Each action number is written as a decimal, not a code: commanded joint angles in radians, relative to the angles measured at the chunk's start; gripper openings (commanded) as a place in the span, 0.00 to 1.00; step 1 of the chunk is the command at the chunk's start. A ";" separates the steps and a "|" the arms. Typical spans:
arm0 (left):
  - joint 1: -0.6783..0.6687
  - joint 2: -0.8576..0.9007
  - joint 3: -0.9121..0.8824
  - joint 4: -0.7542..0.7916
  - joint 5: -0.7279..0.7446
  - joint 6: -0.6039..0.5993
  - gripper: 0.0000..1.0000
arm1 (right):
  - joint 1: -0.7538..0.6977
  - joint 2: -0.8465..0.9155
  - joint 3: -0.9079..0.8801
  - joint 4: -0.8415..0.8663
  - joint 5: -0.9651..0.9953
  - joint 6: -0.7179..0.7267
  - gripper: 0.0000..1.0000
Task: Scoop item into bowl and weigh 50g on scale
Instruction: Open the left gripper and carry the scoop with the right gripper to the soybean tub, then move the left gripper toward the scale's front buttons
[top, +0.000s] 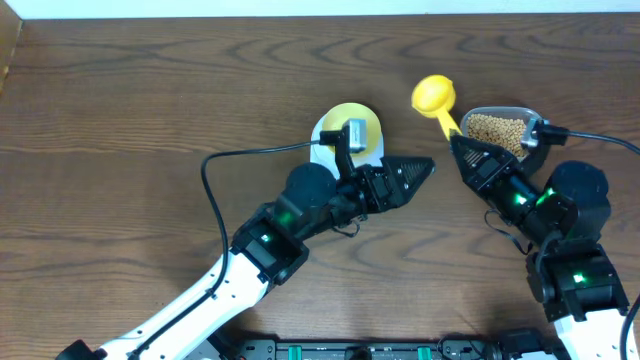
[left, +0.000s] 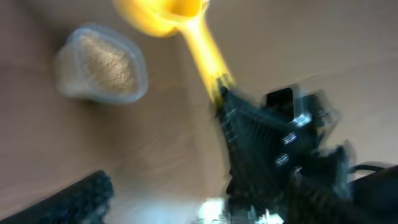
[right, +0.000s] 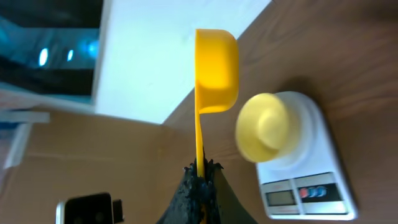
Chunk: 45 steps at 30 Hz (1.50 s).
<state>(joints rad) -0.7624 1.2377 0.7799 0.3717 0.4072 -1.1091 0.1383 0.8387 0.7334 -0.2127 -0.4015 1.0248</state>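
the right gripper (right: 202, 169) is clamped on the handle of a bright-yellow plastic scoop (right: 216, 68) held just beside the white digital kitchen scale (right: 324, 155). a small round pale-yellow bowl (right: 264, 127) sits on that scale. small tan beans (top: 495, 130) lie in a clear plastic tub (left: 142, 78) farther from the scale. the left gripper (top: 415, 172), spread and empty, hangs beside the scale.

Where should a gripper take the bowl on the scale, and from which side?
Probably the rim, from above: the bowl is round, has no handle and seems to sit upright on the scale, so one jaw inside, one outside the wall.
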 joint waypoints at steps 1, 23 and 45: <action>0.000 -0.003 0.012 -0.129 0.031 0.092 0.93 | -0.026 -0.001 0.031 -0.078 0.034 -0.116 0.02; 0.220 -0.017 0.334 -1.285 -0.290 0.752 0.79 | -0.029 0.288 0.697 -0.867 0.321 -0.570 0.01; 0.220 -0.025 0.370 -1.330 -0.229 0.753 0.25 | -0.028 0.441 0.809 -1.003 0.501 -0.570 0.02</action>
<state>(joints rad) -0.5457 1.2156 1.1358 -0.9466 0.1661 -0.3622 0.1143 1.2854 1.5391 -1.2133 0.0406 0.4404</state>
